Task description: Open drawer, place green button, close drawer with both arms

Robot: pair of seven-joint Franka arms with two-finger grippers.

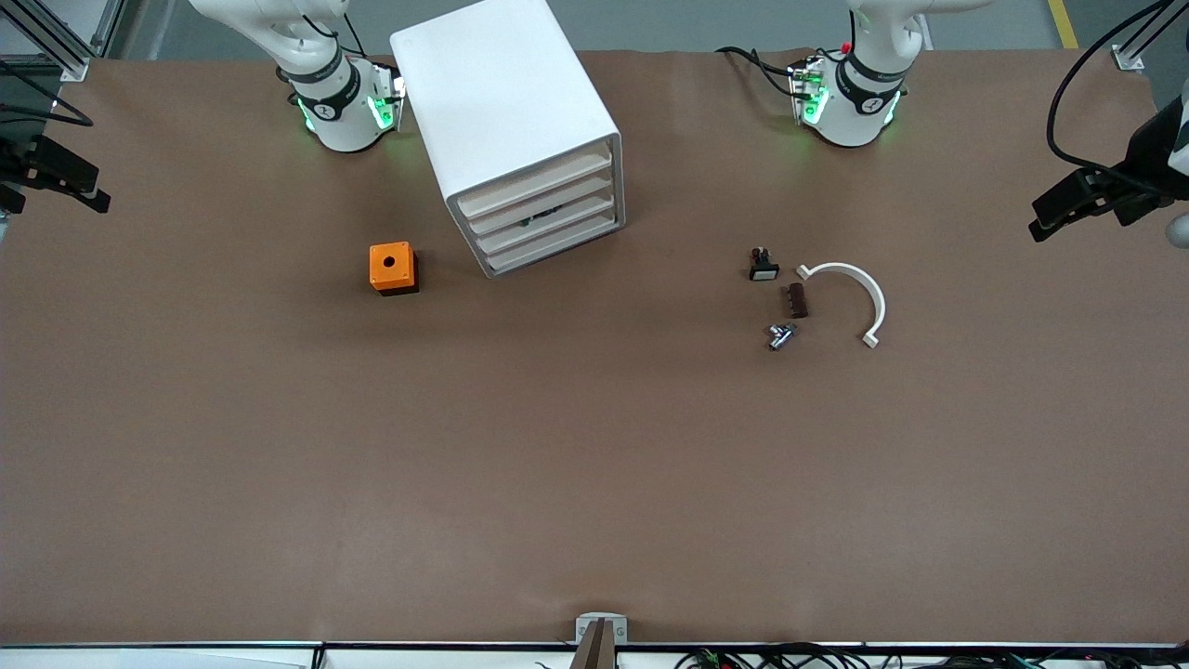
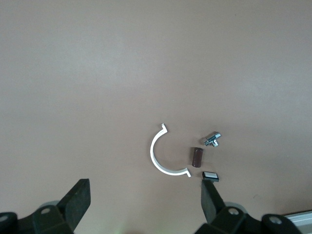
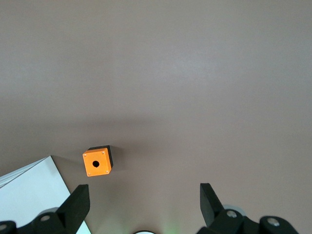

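Observation:
The white cabinet [image 1: 506,111] stands near the right arm's base, and all of its stacked drawers [image 1: 543,220] are pushed in. A small dark and green speck, probably the button [image 1: 539,216], shows in the slit between the middle drawers. Both arms are raised near their bases, and their hands are at the edges of the front view. My left gripper [image 2: 145,190] hangs open high over bare table, with nothing between its fingers. My right gripper [image 3: 144,191] is open and empty too, high above the table beside the cabinet's corner [image 3: 29,190].
An orange box with a hole [image 1: 393,268] sits beside the cabinet toward the right arm's end. Toward the left arm's end lie a black button with white cap [image 1: 764,266], a brown cylinder [image 1: 797,300], a metal fitting [image 1: 780,335] and a white half ring [image 1: 850,290].

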